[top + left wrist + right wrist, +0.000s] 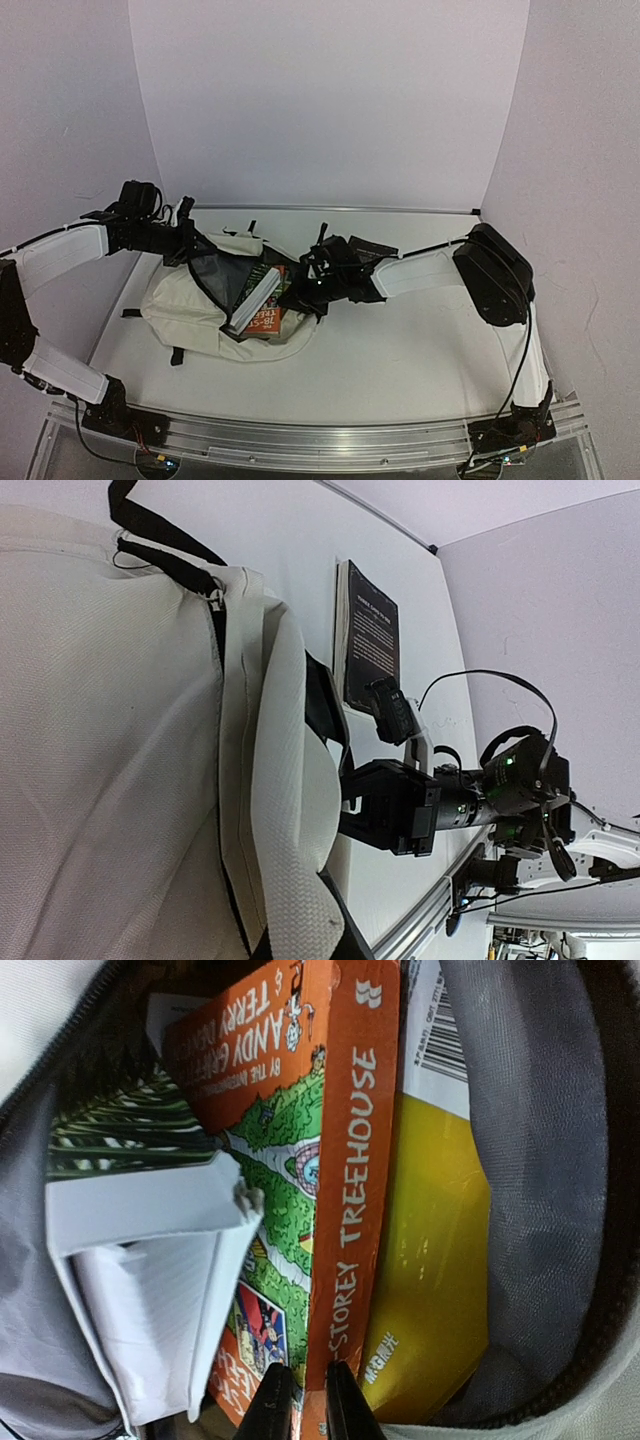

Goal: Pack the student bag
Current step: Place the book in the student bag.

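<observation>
Bag: large cream fabric student bag (185, 300) with black straps and grey lining. It lies on its side on the white table (420, 350), left of centre, with the mouth unzipped and facing the right arm.
Contents: orange paperback (300, 1160) with "Storey Treehouse" on the spine, partly inside the mouth. A thin yellow book (430, 1260) sits beside it against the lining. A white-paged book (150, 1230) with a green striped cover is on its other side.
Outside: flat black book (372, 645) on the table to the right of the bag.
Left gripper (182, 232): clenched at the bag's upper rim. It appears to grasp the fabric and hold the mouth up, though its fingers are hidden in its own view.
Right gripper (308, 1380): fingers close together on the lower spine edge of the orange paperback, pinching it.
Step, as judged: seating the orange paperback deeper among the other books.
How to do it well: push along the line of the spine, not across it, so the cover slides between the yellow book and the white-paged book without catching loose pages. Hold the rim high and taut so the zip edge does not fold under. Let go only once the paperback's end is past the zip.
Risk: the pinch is thin and near one corner, so the book may pivot, or the bag may skid on the table.
</observation>
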### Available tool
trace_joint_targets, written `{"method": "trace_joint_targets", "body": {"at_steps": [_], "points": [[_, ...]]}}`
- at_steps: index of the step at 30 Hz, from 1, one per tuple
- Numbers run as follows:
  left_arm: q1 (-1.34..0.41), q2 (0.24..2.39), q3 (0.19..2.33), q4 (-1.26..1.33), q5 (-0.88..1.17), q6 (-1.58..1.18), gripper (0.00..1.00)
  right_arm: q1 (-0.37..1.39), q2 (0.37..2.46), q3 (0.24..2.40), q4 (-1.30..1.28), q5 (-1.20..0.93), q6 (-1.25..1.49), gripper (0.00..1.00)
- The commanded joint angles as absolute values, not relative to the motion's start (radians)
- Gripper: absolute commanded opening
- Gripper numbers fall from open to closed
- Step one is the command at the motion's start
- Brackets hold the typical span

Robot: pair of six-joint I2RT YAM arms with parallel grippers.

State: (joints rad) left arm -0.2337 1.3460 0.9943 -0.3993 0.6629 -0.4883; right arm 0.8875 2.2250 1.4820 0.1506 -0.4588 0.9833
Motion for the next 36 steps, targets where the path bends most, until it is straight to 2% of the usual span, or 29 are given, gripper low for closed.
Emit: {"method": "trace_joint_targets", "body": {"at_steps": [1,6,8,12,16,20,22,27,36], "points": [[-0.231,1.348,1.023,-0.321,0.702,-0.515,0.0,0.909,2.232,1.458,0.436,-0.431,1.103,0.11],[-0.231,1.354,1.014,-0.294,0.722,-0.535,0.0,0.921,2.269,1.481,0.517,-0.404,1.115,0.1],[-0.231,1.344,1.012,-0.299,0.708,-0.535,0.0,0.921,2.247,1.482,0.509,-0.371,1.072,0.14],[-0.23,1.321,1.034,-0.372,0.63,-0.499,0.0,0.922,2.162,1.493,0.349,-0.283,0.873,0.32],[-0.229,1.301,1.081,-0.471,0.543,-0.449,0.0,0.921,2.054,1.469,0.133,-0.1,0.707,0.48],[-0.229,1.298,1.144,-0.623,0.409,-0.371,0.1,0.915,1.988,1.461,-0.059,0.024,0.614,0.61],[-0.228,1.31,1.165,-0.683,0.365,-0.341,0.11,0.914,2.012,1.521,-0.156,0.053,0.572,0.66],[-0.226,1.344,1.168,-0.746,0.326,-0.318,0.08,0.916,2.113,1.671,-0.339,0.082,0.543,0.71],[-0.227,1.311,1.109,-0.678,0.36,-0.355,0.08,0.954,2.254,1.818,-0.406,0.073,0.558,0.77]]}}
